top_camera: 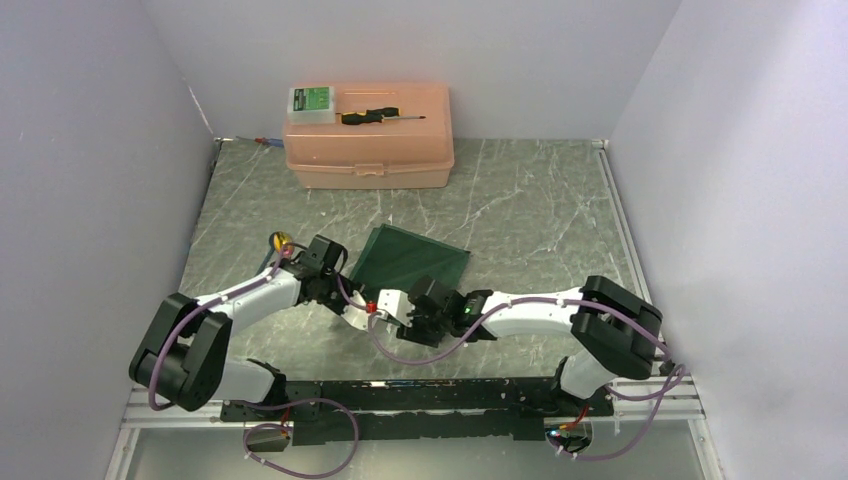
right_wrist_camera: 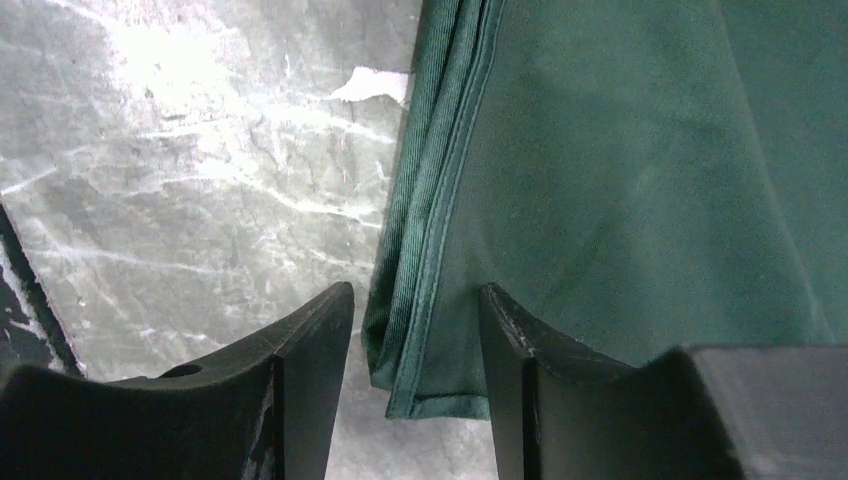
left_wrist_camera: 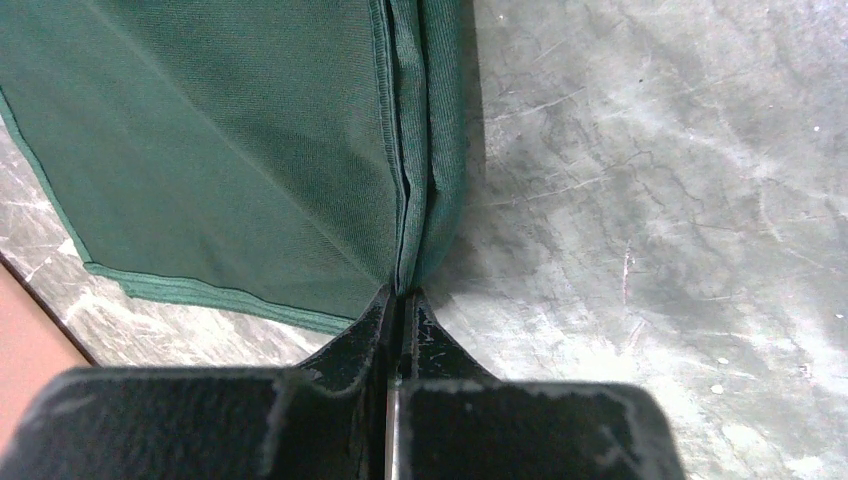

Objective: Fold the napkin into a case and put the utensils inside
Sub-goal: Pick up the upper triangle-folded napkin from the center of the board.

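Note:
The dark green napkin [top_camera: 415, 255] lies folded on the marble table, mid-table just beyond both wrists. My left gripper [left_wrist_camera: 403, 292] is shut on the napkin [left_wrist_camera: 220, 150], pinching the doubled hemmed edge at its tip; the cloth spreads away to the left. My right gripper [right_wrist_camera: 415, 290] is open, its fingers standing either side of a layered corner of the napkin [right_wrist_camera: 600, 200] without squeezing it. A small gold rounded head [top_camera: 281, 240], apparently one of the utensils, shows beside the left forearm. The thin silver one is hidden.
A pink toolbox [top_camera: 368, 145] stands at the back of the table, with a black-handled screwdriver [top_camera: 375, 116] and a small green-and-white box [top_camera: 311, 102] on its lid. Grey walls close in left, right and behind. The two wrists sit close together.

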Robot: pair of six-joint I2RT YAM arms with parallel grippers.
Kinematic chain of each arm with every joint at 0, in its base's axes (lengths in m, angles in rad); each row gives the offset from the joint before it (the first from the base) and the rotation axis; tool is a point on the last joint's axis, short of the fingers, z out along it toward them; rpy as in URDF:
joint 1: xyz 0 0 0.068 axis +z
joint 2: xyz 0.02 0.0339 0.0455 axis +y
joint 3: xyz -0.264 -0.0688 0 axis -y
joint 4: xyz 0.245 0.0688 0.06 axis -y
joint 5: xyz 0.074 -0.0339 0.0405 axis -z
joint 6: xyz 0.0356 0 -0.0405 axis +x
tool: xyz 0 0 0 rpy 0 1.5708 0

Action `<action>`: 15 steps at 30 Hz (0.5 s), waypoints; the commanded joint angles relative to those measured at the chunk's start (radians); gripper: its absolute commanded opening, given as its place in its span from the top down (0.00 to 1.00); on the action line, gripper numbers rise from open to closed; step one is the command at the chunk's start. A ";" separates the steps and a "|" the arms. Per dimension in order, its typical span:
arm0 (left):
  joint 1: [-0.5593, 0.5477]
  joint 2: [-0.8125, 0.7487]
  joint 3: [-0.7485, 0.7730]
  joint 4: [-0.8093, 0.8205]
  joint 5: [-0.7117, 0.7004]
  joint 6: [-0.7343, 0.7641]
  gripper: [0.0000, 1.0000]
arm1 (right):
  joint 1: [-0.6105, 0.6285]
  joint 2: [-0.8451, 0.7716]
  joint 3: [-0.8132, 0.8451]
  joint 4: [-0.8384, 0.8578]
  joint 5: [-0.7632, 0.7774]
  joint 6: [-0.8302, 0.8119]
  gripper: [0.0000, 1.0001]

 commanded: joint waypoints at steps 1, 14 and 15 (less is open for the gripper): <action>0.007 -0.038 -0.010 0.004 0.003 -0.017 0.97 | 0.010 0.051 0.022 0.007 0.056 0.022 0.50; 0.043 -0.038 0.004 0.023 0.014 -0.048 0.97 | 0.034 0.002 -0.020 0.045 0.126 0.063 0.98; 0.049 -0.038 0.011 0.016 0.015 -0.054 0.97 | 0.039 -0.007 -0.030 0.067 0.136 0.076 1.00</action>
